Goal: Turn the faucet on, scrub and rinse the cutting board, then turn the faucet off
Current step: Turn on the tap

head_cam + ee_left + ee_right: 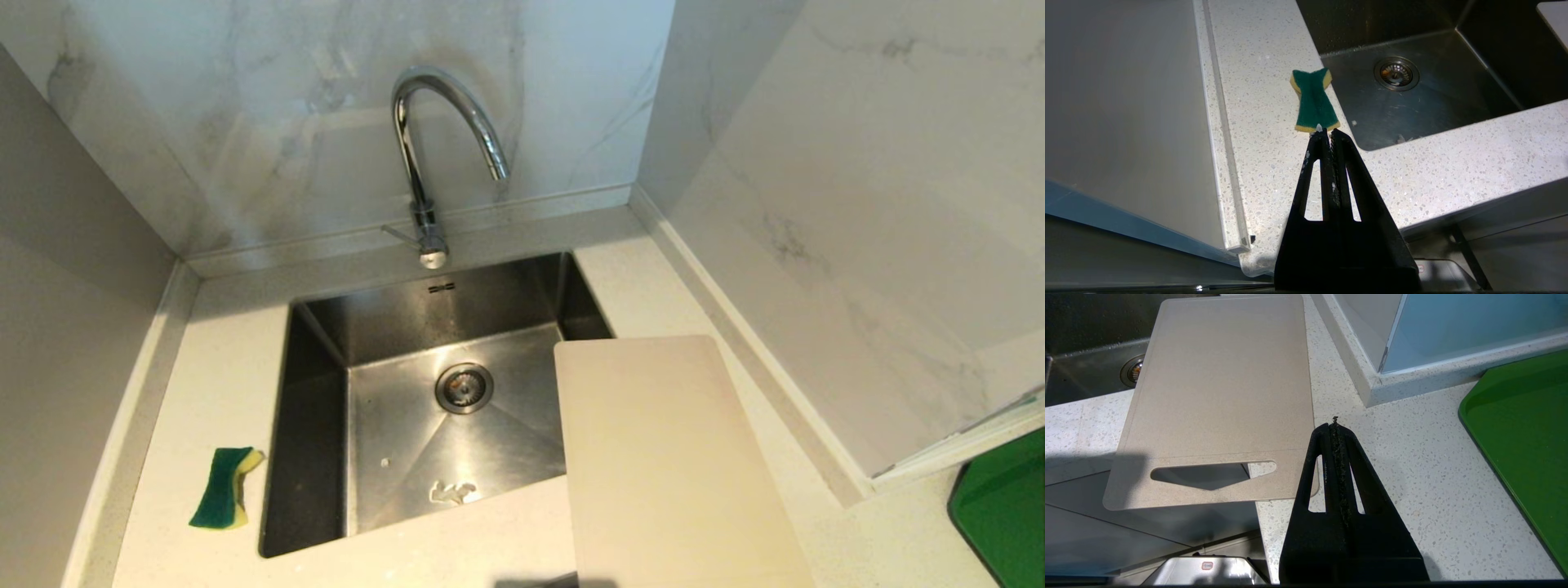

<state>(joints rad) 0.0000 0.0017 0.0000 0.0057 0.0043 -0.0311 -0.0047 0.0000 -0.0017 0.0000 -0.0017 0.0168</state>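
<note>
Right wrist view: the cutting board (pixel 1220 396) lies on the counter (pixel 1412 477) just beside the right hand (pixel 1335 426). That hand hangs over the counter, fingers pressed together, empty. The left hand (pixel 1327 134) is likewise pressed together.

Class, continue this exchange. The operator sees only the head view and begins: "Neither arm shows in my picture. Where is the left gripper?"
Observer: The left gripper is held near the counter's front edge, jaws shut and empty, aimed at the sponge.
Operator: And the right one?
Observer: The right gripper is also shut and empty, just right of the cutting board's near end.
Operator: My picture cuts that end off. Is there a handle?
Observer: Yes, a slot handle runs across that end, which overhangs the counter's front edge.
</note>
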